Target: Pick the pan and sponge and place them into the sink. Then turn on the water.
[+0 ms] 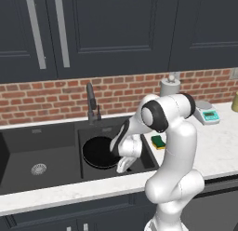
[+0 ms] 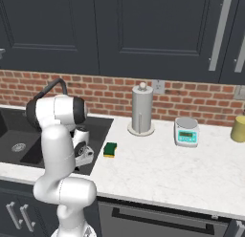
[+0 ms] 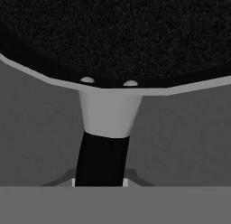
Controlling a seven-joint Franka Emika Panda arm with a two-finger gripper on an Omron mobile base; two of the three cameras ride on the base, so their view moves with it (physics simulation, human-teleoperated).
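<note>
Landmark: the sink point(image 1: 51, 148), dark double-basin, set in the white counter point(image 1: 218, 148) under the brick backsplash point(image 1: 46, 97).

Pan point(image 1: 98, 152): round, black, sits in the smaller basin, the one on the sponge's side of the sink, filling much of it. The hand view shows its dark bowl point(image 3: 117, 33) at the top, a grey neck with two rivets below it, then the black handle point(image 3: 101, 157) running down between the fingertips.

Gripper point(image 1: 123, 166): down in that same basin, at the pan's edge nearest the front rim of the sink. Fingers clamped together on the pan handle, per the hand view. The arm bends over the sink's front rim.

Sponge point(image 1: 158, 141): yellow with a green top, flat on the counter just beside the sink's edge, on the small-basin side. Outside the sink, apart from the pan. Also seen in the right base view point(image 2: 110, 149).

Faucet point(image 1: 92, 104): dark and slim, behind the sink at the divide between the basins.

The wider basin has a round silver drain point(image 1: 39, 169).

Further from the sink along the counter: paper towel roll point(image 2: 142, 110) upright near the backsplash, then the white-and-teal kitchen scale point(image 2: 186, 131), then a yellowish container point(image 2: 238, 128) at the picture's edge. Dark cabinets point(image 1: 116, 30) above.
</note>
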